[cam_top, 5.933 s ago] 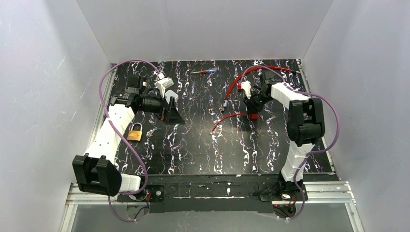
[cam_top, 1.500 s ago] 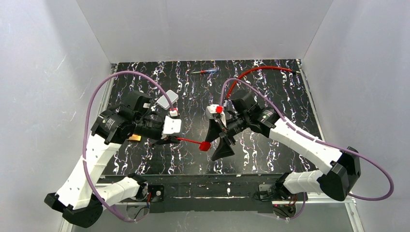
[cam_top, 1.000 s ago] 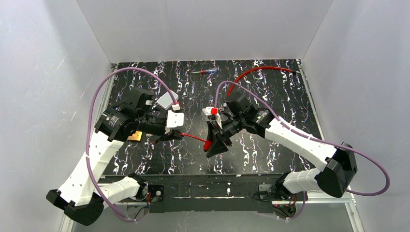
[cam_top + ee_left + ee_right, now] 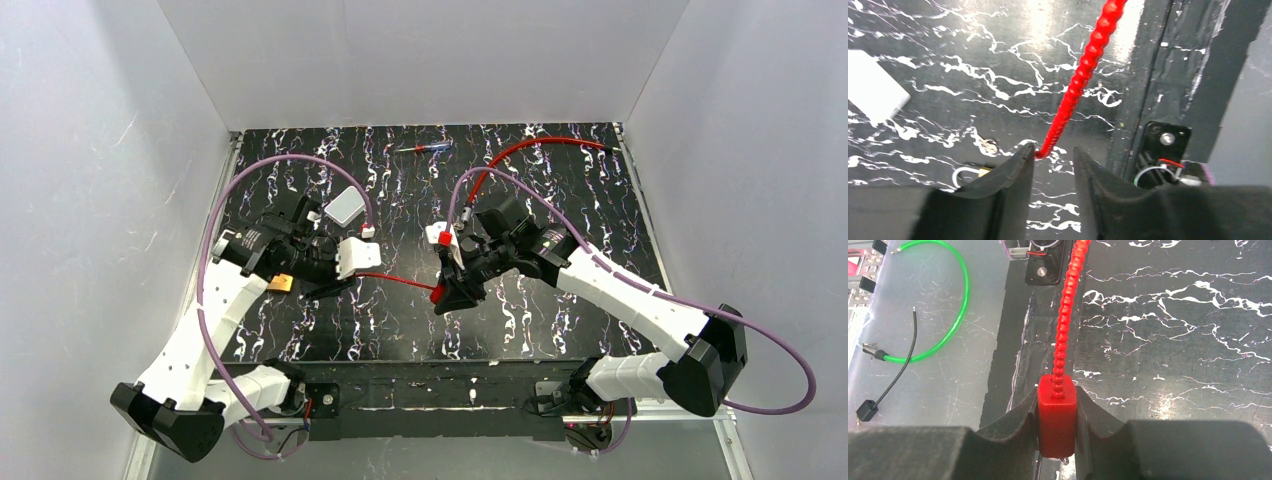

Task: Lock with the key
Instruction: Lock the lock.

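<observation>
**Entry: lock set on the black, white-veined marbled table (image 4: 380,330), both arms engaged.**

**Change noted.** A second ago the left gripper (image 4: 1053,155) was clamped on the free end of the thin red beaded cord (image 4: 398,280). Now its jaws stand apart. The cord's tip only rests against the inner face of one finger (image 4: 1008,185), and as far as the wrist view lets me judge, nothing is pinched. The left arm has drawn back towards the left. The cord runs nearly straight between the two grippers, near the middle of the table.

**Meaning for the task.** I judge the free end is loose, or is being re-taken. It needs securing again before any closing or locking step can follow, so the task looks to be at an early stage.

**Right gripper (image 4: 1057,392).** It is closed firmly on the red rectangular plastic block (image 4: 1057,422) at the cord's other end. The block is smooth and squared, and the cord leaves it from the face between the fingertips.

**Also present.** A small brass padlock (image 4: 283,283) lies on the table at the left. It is partly hidden beneath the left arm, and neither gripper touches it.
</observation>
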